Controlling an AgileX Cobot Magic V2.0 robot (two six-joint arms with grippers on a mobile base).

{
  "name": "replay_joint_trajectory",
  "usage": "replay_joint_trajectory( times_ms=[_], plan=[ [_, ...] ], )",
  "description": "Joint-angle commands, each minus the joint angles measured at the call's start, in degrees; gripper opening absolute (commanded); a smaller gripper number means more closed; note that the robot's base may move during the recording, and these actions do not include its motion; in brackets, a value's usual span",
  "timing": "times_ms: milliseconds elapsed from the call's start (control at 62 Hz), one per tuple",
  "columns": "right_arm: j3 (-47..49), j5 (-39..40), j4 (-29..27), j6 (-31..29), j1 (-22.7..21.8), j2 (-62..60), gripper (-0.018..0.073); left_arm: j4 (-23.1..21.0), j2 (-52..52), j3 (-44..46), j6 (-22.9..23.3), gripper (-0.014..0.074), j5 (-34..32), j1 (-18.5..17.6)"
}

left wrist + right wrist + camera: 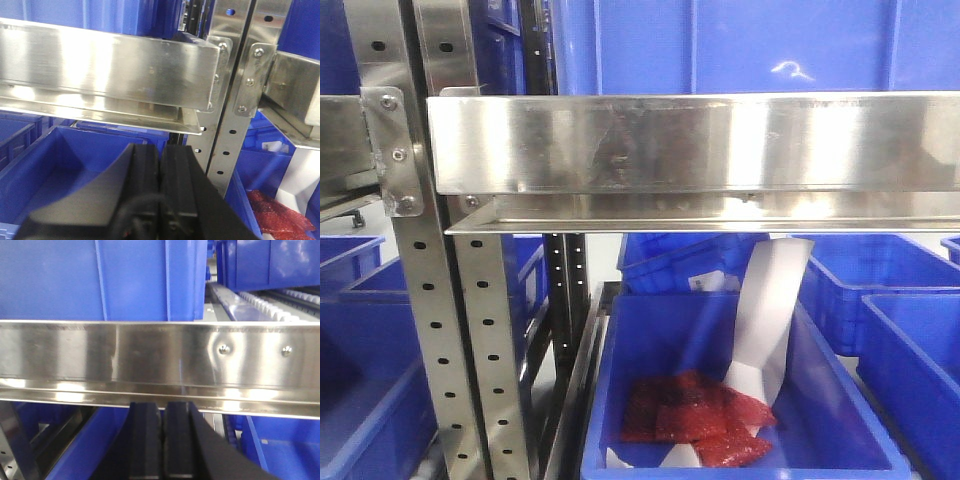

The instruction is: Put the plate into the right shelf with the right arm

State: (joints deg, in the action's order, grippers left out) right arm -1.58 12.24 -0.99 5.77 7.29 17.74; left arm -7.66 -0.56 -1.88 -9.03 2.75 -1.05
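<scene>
Shelf-wise, the right shelf (700, 150) is running left to right, long lip facing us. Right gripper (163, 440) and left gripper (160, 185) are both sitting pinched closed, holding nothing. Plate's not showing anywhere.

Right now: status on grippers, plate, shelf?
Left gripper shut, empty. Right gripper shut, empty, just below the right shelf front lip. Plate not in any view. Blue bin sits on the shelf behind the lip.
</scene>
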Motion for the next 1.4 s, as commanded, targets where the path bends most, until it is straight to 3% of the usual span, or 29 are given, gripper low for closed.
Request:
replay_joint_trajectory(
  times_ms=[0,323,1387],
  plan=[
    [0.81,-0.36,0.32,-0.24,-0.54,-3.67,0.0064,-0.47,-0.59,-0.59,0.40,-0.0128,-5.16,-0.11],
    [0.81,-11.07,-0.05,-0.24,-5.58,-19.69,0.0064,-0.47,-0.59,-0.59,0.40,-0.0128,-5.16,-0.11],
    [0.81,-11.40,-0.05,-0.24,-6.27,-19.05,0.0064,-0.47,-0.59,-0.59,0.40,-0.0128,-5.16,-0.11]
  ],
)
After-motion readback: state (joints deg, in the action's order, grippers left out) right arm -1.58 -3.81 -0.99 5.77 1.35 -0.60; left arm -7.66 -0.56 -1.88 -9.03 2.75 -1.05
